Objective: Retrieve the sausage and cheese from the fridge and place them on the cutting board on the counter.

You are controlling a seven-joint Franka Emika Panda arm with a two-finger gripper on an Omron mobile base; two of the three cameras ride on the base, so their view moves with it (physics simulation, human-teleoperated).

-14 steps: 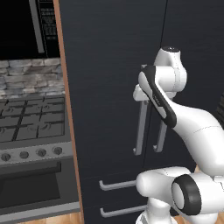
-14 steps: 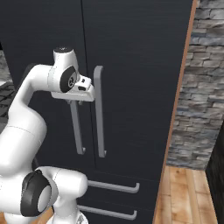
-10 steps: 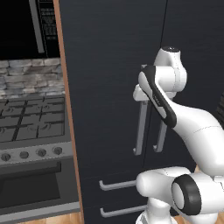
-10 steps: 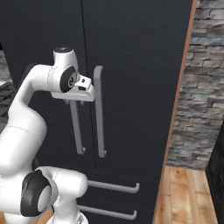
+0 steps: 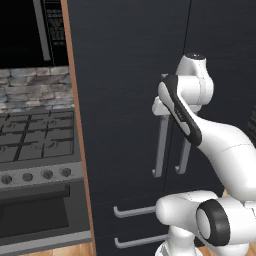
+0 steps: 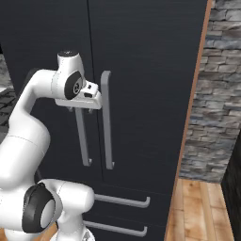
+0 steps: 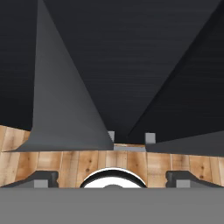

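Note:
The black fridge (image 5: 125, 75) (image 6: 150, 61) stands with both doors shut, so the sausage and the cheese are hidden inside. The cutting board and the counter are out of view. My gripper (image 6: 80, 109) is open at the top of the left door's long silver handle (image 6: 84, 141) (image 5: 161, 145), a finger on either side of the bar. The right door's handle (image 6: 107, 122) (image 5: 183, 157) runs just beside it. Looking down the door in the hand view, the dark fingertips (image 7: 43, 177) stand wide apart, and the grey handle (image 7: 65, 109) lies ahead of them.
A grey stove (image 5: 35, 150) with an oven door sits left of the fridge, past a brown wooden side panel (image 5: 76, 125). A stone wall (image 6: 212, 117) stands to the right. Two drawer handles (image 6: 123, 201) cross the fridge's lower front above the wooden floor (image 6: 197, 207).

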